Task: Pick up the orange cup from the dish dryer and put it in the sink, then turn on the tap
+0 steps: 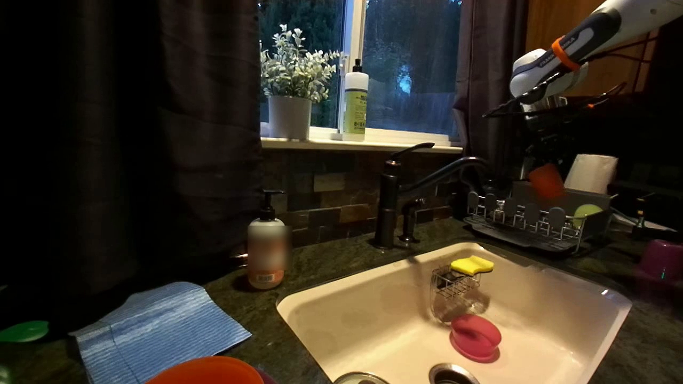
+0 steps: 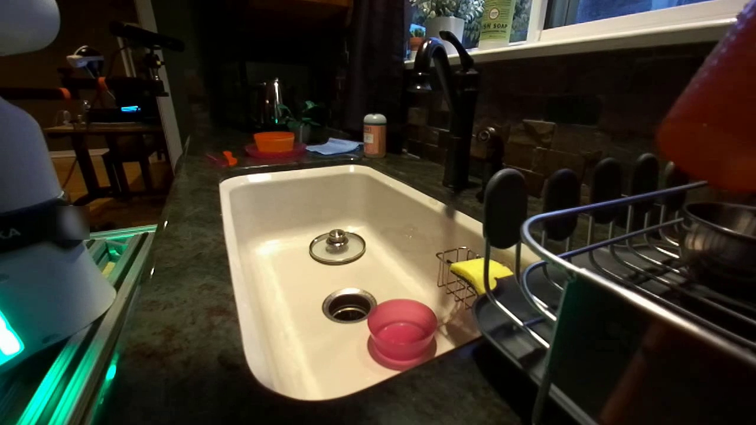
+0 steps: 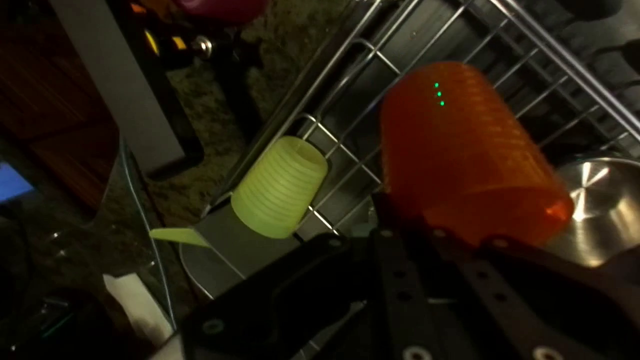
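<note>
Orange-red ribbed plastic cup (image 3: 450, 135), one in number, hung tilted over the one low dark metal-wire dish dryer (image 1: 512, 236), its wall gripped by the single black two-fingered gripper (image 3: 420, 225); whether a finger reached inside the rim could not be told. Five dark rounded tabs (image 2: 505, 206) lined one side of the dish dryer, which held one shiny round steel bowl (image 2: 723, 242) and one pale green ribbed plastic cup (image 3: 282, 187). Near it, on the dark stone counter (image 2: 183, 283), stood one dim purple cup (image 1: 661, 258).

Next came the one large cream-white rectangular sink (image 2: 283, 336) with one round drain (image 2: 348, 307). Four things were in it: one pink-red round bowl (image 2: 401, 327) just beside the drain, one thin wire caddy (image 1: 459, 289) at the wall, one yellow sponge (image 1: 472, 265) lying on that caddy, and one round glass lid (image 2: 322, 252) with one metal knob (image 2: 336, 238). Behind the sink stood one dark bronze tap (image 1: 389, 208) with one arched spout (image 1: 445, 167) and one lever handle (image 1: 413, 150), and one short dark sprayer (image 1: 410, 221) just beside it.

Past the sink lay one creased blue cloth (image 1: 160, 330), one orange-brown pump bottle (image 1: 267, 256) and one round orange bowl (image 2: 274, 141) on one dark pink plate (image 2: 255, 152). Farthest, on the window sill (image 1: 320, 144), stood one green-labelled soap bottle (image 1: 356, 114) and one pale-leaved plant (image 1: 299, 69) in a grey pot (image 1: 291, 117).
</note>
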`<state>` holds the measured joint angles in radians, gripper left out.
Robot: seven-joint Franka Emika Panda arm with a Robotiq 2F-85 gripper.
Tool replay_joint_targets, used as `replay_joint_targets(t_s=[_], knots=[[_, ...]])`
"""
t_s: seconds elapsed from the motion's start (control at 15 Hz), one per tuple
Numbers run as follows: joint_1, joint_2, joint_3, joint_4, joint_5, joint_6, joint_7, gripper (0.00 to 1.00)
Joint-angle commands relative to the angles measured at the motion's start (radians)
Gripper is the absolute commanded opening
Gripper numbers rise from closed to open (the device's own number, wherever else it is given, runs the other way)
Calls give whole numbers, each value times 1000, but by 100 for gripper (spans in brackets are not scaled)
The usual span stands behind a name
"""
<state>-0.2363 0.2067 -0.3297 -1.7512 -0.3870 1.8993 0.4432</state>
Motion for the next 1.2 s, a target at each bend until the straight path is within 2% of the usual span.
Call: replay_joint_targets(t_s=[0.0,0.13,0.4,0.6,0.67,0.8,1.07,1.13], knots=[[52,-212,35,-230,-139,143,32,1],[65,-291,68,-322,-179,194,96,1],[65,-378,152,-422,-116,130,348,1],[69,-404,204,-471,-61,114,475,1],[54,-361,193,-419,-92,132,403,6],[58,-374,213,-444,-78,131,449,6],[56,-378,214,-450,-75,131,457,6],[56,-378,214,-450,-75,131,457,1]])
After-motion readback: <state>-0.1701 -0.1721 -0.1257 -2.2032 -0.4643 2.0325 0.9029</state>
